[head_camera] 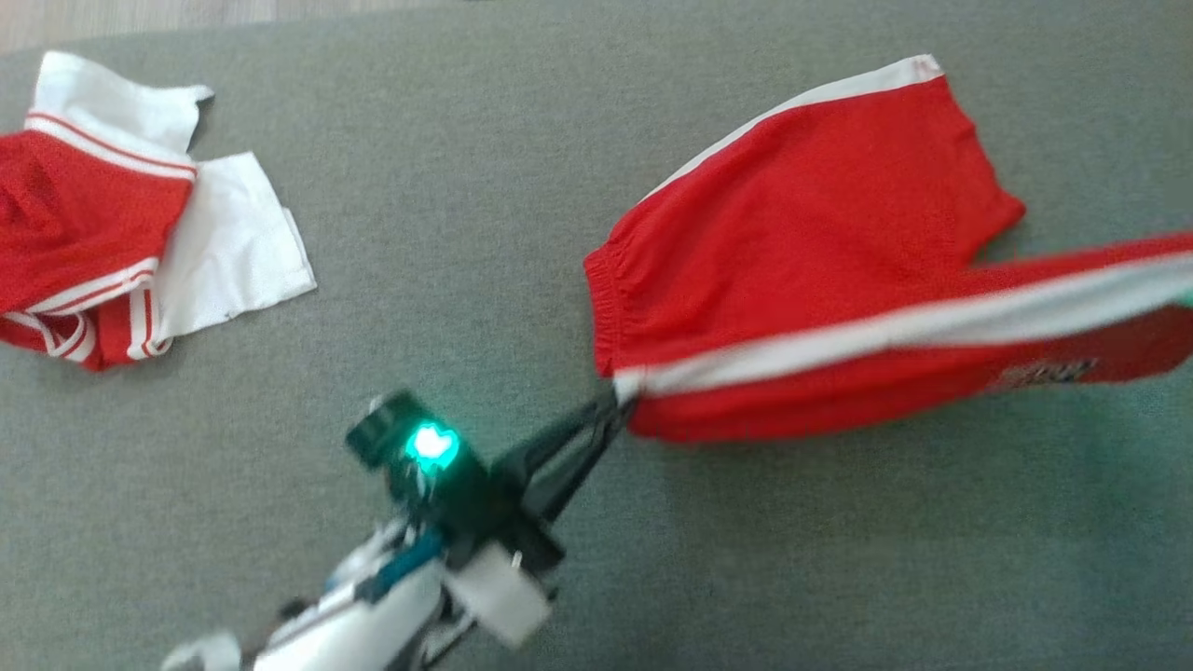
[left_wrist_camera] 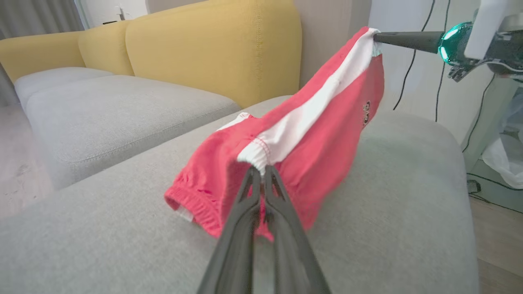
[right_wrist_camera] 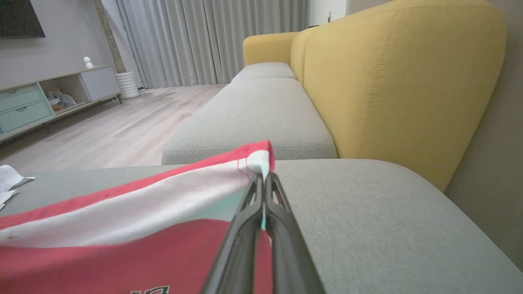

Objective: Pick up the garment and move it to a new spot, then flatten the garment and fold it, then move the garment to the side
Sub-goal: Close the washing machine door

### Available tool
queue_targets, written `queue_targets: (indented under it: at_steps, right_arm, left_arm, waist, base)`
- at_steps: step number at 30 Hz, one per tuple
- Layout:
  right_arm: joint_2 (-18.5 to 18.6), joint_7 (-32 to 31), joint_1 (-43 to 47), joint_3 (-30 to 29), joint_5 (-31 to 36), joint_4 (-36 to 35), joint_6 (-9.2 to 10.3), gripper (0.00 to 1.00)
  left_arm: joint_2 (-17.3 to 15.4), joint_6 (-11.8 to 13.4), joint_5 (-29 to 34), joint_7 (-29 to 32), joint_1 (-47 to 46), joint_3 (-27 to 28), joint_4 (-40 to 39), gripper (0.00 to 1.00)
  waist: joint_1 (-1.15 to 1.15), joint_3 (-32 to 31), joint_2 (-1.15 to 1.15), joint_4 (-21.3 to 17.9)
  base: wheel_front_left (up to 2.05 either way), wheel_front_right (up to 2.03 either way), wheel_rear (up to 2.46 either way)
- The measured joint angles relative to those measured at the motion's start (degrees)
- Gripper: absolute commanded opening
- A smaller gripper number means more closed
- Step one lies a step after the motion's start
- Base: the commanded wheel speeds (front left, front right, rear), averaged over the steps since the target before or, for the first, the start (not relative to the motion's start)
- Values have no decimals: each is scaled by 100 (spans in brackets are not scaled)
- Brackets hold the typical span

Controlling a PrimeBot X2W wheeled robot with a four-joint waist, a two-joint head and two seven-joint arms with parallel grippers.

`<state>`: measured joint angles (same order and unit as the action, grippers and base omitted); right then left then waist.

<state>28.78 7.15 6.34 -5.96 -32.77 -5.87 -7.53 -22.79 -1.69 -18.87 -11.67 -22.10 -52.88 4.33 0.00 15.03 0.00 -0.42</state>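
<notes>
- Left gripper (head_camera: 610, 403) is clamped shut on the waistband corner of the red shorts (head_camera: 811, 242), right where the white side stripe (head_camera: 885, 326) begins. The bite looks thin, so a sharp tug could pull the elastic free. Well apart to its left lies a second red-and-white garment (head_camera: 112, 214); a drag that way could snag it.
- Between the arms the shorts hang stretched along the stripe. The near edge is raised off the grey cushion (head_camera: 447, 168) and the far leg (head_camera: 839, 140) rests on it. Lowered like this, the drooping front layer would likely tuck under and crease rather than lie flat.
- Right gripper (right_wrist_camera: 263, 179) is closed on the stripe's hem corner and seems to sit higher than the left one. If the arms pull apart more, one pinch probably slips; if they close in, the cloth sags and bunches.
- Beyond it the cushion ends near dangling cables (left_wrist_camera: 437, 81); a swing that way may drop the leg over the edge.
</notes>
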Motion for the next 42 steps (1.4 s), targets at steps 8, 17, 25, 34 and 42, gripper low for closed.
queue_targets:
  at_steps: [8, 17, 25, 34, 42]
  right_arm:
    - [141, -374, -1410, 319, 63, 715, 0, 0]
    - [557, -472, -3165, 1295, -112, 1908, 0, 0]
    - [690, -491, -4081, 2097, -402, 2971, 0, 0]
    - [558, 276, -4627, 2513, -511, 3943, 0, 100]
    - [448, 597, -4427, 2642, -838, 4169, 0, 100]
  left_arm:
    - [547, -193, -152, 397, -1247, 200, 698, 0]
    - [888, -246, -375, 627, -1966, 366, 1581, 0]
    - [1133, -439, -631, 600, -2265, 301, 2142, 0]
    - [1430, -486, -737, -29, -2459, 319, 2819, 100]
    - [1494, 256, -654, -270, -1769, 769, 2566, 100]
  waist:
    - [2, 437, 0, 186]
    - [2, 806, 0, 389]
    - [1, 1015, 0, 568]
    - [1, 1130, 0, 667]
    - [0, 833, 0, 652]
  base:
    - [0, 0, 0]
    - [0, 0, 0]
    - [0, 0, 0]
    - [0, 0, 0]
    - [0, 0, 0]
